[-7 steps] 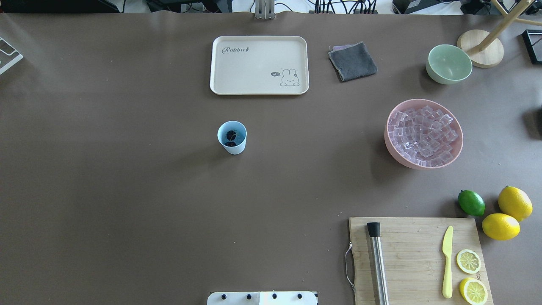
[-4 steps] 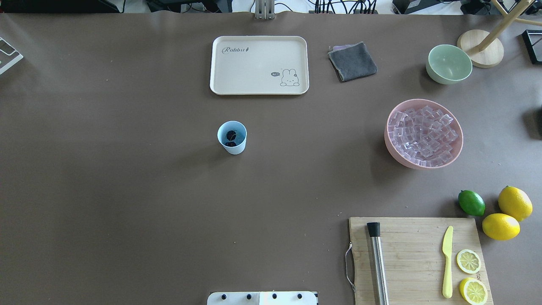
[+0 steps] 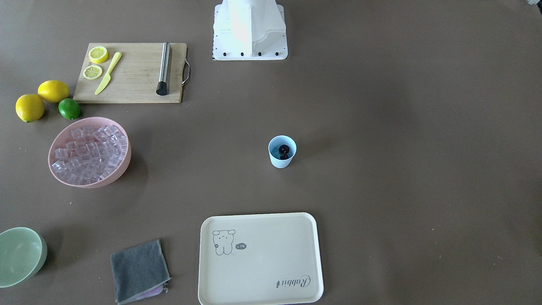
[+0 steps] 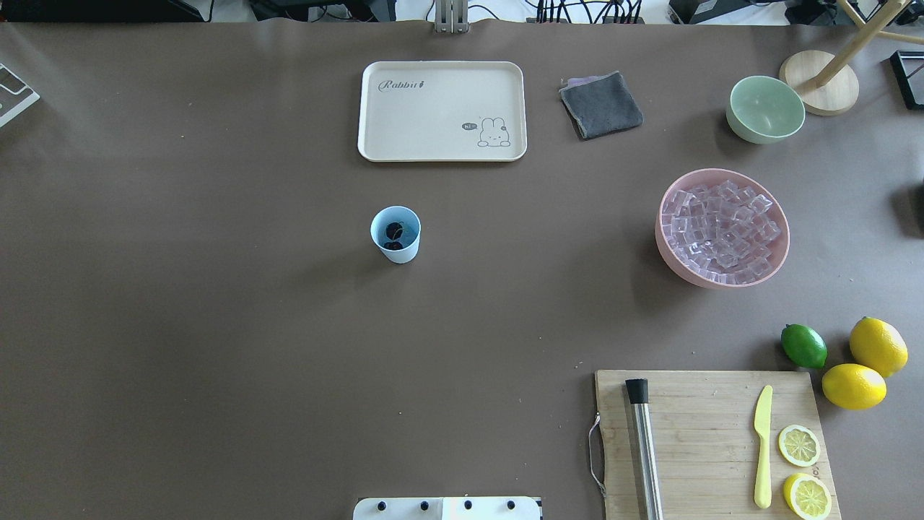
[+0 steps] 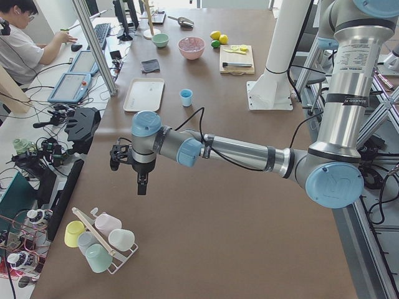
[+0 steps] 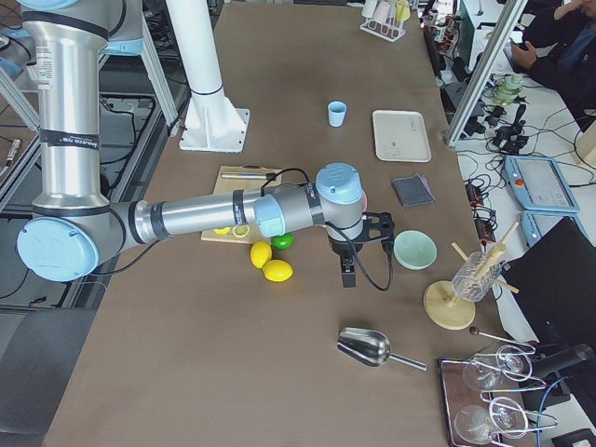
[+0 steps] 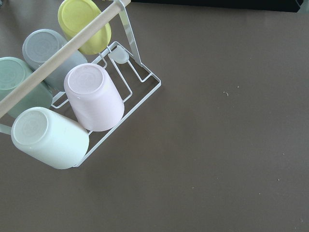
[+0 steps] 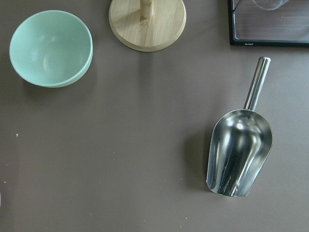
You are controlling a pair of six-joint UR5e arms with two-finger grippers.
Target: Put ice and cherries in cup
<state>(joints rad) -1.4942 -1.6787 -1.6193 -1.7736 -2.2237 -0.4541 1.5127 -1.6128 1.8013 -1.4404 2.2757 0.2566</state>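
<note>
Far left, the left gripper [image 5: 141, 188] is held over bare table beside a rack [image 7: 72, 42]. Mid-table, the cherries [image 4: 393, 232] are kept in the cup [image 4: 398, 253]. Ice [image 4: 722, 230] is piled in a bowl [image 4: 671, 261], right, likely ready for the scoop [image 8: 239, 154] under the right gripper [image 6: 346, 277]. Whether either is open cannot be told.

Bare tabletop [image 4: 216, 289] all round the cup [image 4: 395, 235]; tray [image 4: 442, 110] nearest, well apart

Cream tray [image 4: 442, 110] sits far centre, grey cloth [image 4: 600, 105] just beside it; pale green bowl [image 4: 765, 108] further right; cutting board [image 4: 707, 440] carries a yellow knife [image 4: 762, 446] and two lemon halves [image 4: 798, 445]; lime [image 4: 803, 345] touches nothing, two whole lemons [image 4: 878, 346] close by; steel scoop [image 8: 239, 152] lies on the table.
</note>
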